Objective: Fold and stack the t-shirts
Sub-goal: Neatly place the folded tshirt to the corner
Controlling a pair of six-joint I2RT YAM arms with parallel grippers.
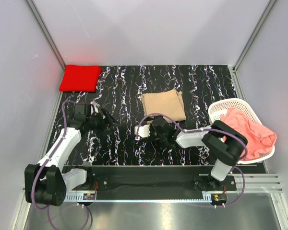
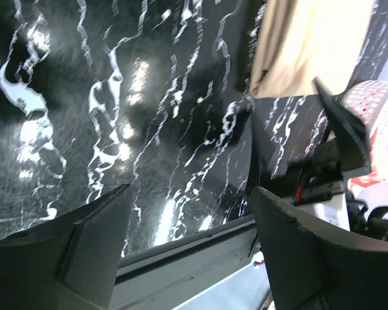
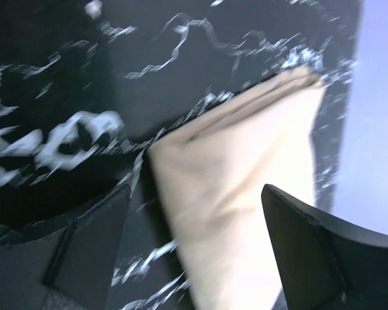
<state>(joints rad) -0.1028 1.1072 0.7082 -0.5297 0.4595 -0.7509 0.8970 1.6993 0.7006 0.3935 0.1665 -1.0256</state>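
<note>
red t-shirt (image 1: 80, 78) and tan t-shirt (image 1: 163, 106) lie folded but unstacked; pink t-shirt (image 1: 252, 132) sits crumpled in its basket (image 1: 233, 100). left tool (image 2: 191, 200) and right tool (image 3: 194, 194) gape wide, apparently empty.

No writing, label, brand mark, number or sign can be read in any of the three views; both wrist views are partly blurred

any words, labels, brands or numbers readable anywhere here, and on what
None can be read in any view.
The tan t-shirt, red t-shirt and pink t-shirt show no print.
The white basket shows no label.
The wrist views are too blurred to show any fine print.
</note>
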